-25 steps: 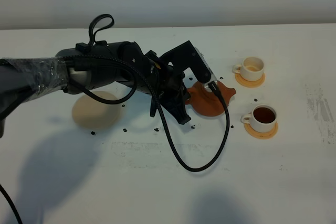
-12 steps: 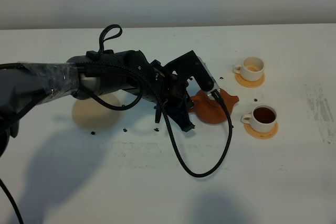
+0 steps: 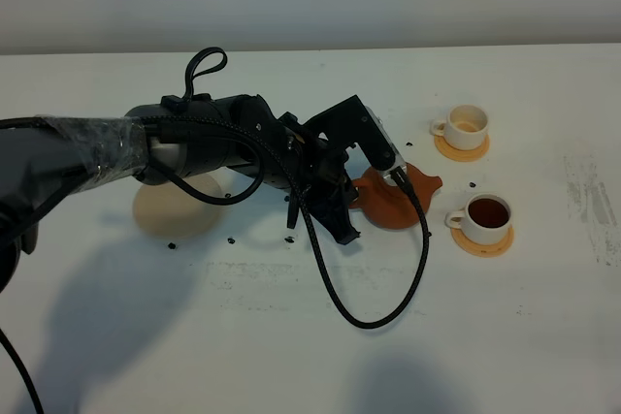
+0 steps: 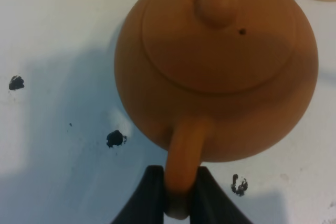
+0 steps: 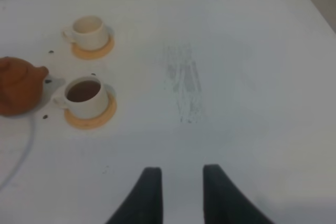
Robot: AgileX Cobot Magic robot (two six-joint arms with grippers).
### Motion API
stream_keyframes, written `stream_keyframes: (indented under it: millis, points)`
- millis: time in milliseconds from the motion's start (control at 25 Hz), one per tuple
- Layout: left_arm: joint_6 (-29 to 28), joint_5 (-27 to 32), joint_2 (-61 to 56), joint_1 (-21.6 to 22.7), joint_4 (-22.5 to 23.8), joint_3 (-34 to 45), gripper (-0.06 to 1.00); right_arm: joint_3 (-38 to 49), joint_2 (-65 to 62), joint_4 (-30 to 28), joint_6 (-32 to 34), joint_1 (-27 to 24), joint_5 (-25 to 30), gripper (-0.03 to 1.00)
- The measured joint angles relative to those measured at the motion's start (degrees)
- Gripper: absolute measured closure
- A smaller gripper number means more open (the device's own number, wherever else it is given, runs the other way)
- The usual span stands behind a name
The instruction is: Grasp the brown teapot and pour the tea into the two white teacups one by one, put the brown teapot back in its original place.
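My left gripper (image 3: pixel 357 184) is shut on the loop handle of the brown teapot (image 3: pixel 393 199), which sits just left of the two white teacups with its spout toward them. The left wrist view shows the black fingers (image 4: pixel 152 198) pinching the handle of the teapot (image 4: pixel 220 77), lid on. The near teacup (image 3: pixel 487 217) holds dark tea; the far teacup (image 3: pixel 469 125) looks pale inside. Both stand on orange-tan coasters. The pale beige coaster (image 3: pixel 175 206) lies bare, partly under the arm. My right gripper (image 5: pixel 181 174) hovers over bare table, jaws apart, holding nothing. It sees the teapot (image 5: pixel 18 90) and both cups (image 5: pixel 84 97) (image 5: pixel 88 31).
A black cable (image 3: pixel 374 312) loops from the left wrist down onto the table in front of the teapot. Small dark specks (image 3: pixel 233 238) dot the white table around the beige coaster. A faint grey scuff (image 3: pixel 594 206) marks the right side.
Over the last second the left arm carried the teapot a little to the right, toward the near cup. In the last half second it has barely moved.
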Motion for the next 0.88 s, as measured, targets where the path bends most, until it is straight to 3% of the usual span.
stream_keyframes:
  millis: [520, 880]
  points:
    - [2.4, -1.6, -1.8, -0.1, -0.2, -0.9, 0.86, 0.0, 0.0, 0.0, 0.0, 0.0, 0.0, 0.74]
    - [2.4, -0.6, -1.8, 0.4, 0.0, -6.7, 0.86, 0.0, 0.0, 0.0, 0.0, 0.0, 0.0, 0.74]
